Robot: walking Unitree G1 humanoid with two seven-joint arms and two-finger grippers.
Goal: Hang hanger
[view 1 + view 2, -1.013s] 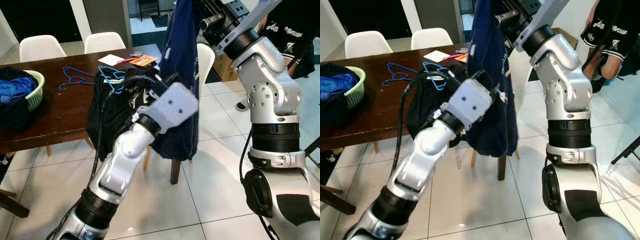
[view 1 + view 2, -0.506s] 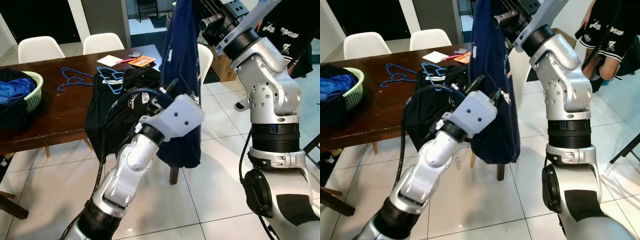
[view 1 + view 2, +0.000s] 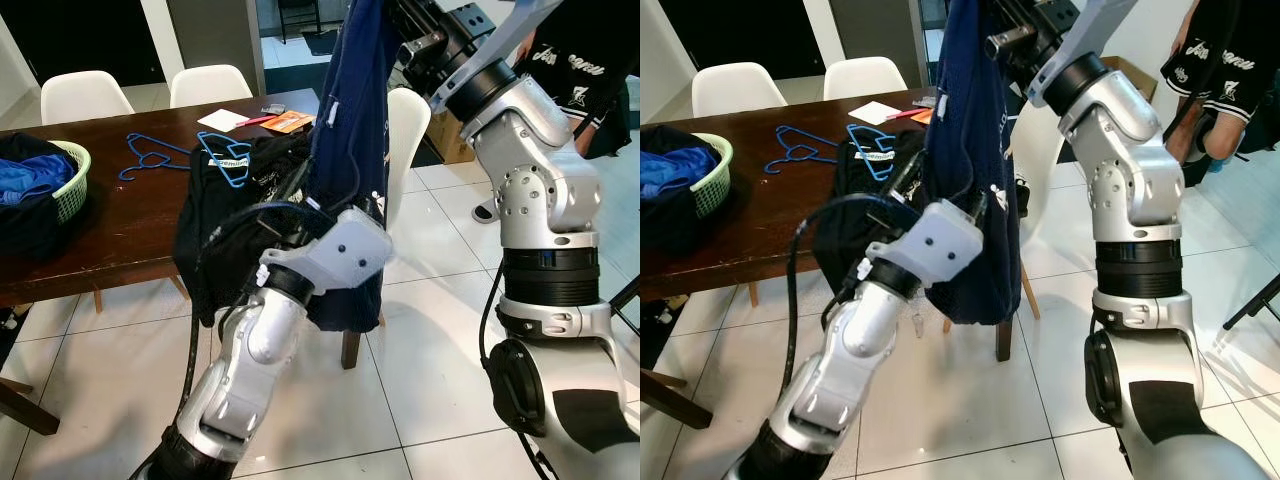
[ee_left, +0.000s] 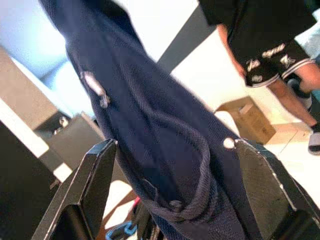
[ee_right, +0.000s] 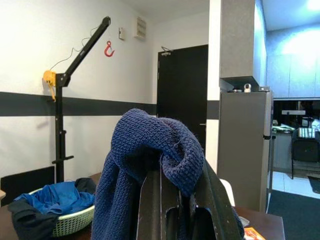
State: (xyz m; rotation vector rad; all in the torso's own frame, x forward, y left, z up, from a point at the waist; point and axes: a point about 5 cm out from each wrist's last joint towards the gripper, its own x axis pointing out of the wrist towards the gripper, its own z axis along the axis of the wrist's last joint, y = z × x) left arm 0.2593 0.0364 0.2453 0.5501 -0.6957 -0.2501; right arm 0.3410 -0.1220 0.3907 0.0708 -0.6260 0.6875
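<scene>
Above glossy white tiles (image 3: 420, 380), right end effector (image 5: 172, 200) pinches knitted navy garment (image 3: 350, 170); left end effector (image 4: 175, 190) gapes.

navy garment (image 3: 352, 150) hangs from the raised right arm (image 3: 520, 150); blue hangers (image 3: 190, 155) lie on the table (image 3: 100, 230).

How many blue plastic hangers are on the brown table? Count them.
2: one blue plastic hanger lies bare on the brown table, the other beside it on black clothes. Clothing may hide more.

Navy garment's (image 3: 352, 150) top beyond frame edge
</scene>
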